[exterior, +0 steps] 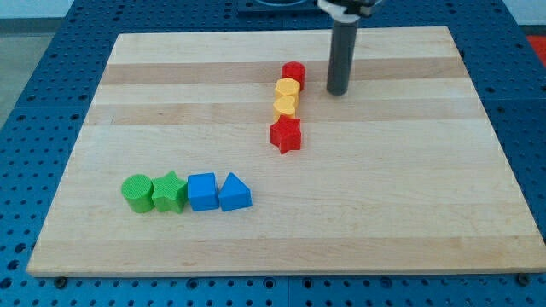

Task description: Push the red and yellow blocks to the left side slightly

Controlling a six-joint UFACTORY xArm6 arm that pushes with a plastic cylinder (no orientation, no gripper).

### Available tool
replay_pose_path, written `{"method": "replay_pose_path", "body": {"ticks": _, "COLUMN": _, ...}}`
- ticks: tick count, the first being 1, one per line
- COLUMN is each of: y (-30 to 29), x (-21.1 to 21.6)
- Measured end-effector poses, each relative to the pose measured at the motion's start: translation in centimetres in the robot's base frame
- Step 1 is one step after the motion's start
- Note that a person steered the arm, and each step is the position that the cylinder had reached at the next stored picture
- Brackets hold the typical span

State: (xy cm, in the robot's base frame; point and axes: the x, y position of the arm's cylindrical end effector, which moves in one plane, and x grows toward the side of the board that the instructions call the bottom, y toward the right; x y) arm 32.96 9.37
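Eight blocks on the worktop [409,213]: two red, two yellow, two green, two blue.

Task group: four blocks in one column near the view's top centre, touching one another. From the top down: red cylinder [293,73], yellow block [287,89], second yellow block [285,105], red star [286,135]. The exact shapes of the yellow pair are hard to tell; the upper looks faceted, the lower like a rounded heart. The column's long axis runs top to bottom in the view, leaning slightly toward the view's left at its lower end.

Other group: a row at the view's lower left, side by side. Green cylinder [136,192], green star [170,192], blue cube [202,191], blue wedge [235,193].

Blocks look like matte moulded plastic. The worktop is pale wood in lengthwise planks, resting on a blue perforated base [26,128].

Our tool is a plain dark rod with nothing to clench or release; it grasps nothing. My tip [338,91] rests on the wood just to the view's right of the red cylinder and upper yellow block, with a narrow gap between.
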Motion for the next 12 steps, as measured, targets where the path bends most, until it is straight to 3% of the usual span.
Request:
{"method": "replay_pose_path", "body": {"ticks": 1, "y": 2.3, "x": -4.1}}
{"method": "replay_pose_path", "body": {"ticks": 3, "y": 15.4, "x": -13.8}}
{"method": "replay_pose_path", "body": {"ticks": 5, "y": 21.1, "x": -13.8}}
{"method": "replay_pose_path", "body": {"ticks": 6, "y": 21.1, "x": -13.8}}
{"method": "replay_pose_path", "body": {"ticks": 7, "y": 16.6, "x": -13.5}}
{"method": "replay_pose_path", "body": {"ticks": 11, "y": 3.3, "x": -2.5}}
{"method": "replay_pose_path", "body": {"ticks": 12, "y": 0.8, "x": -2.0}}
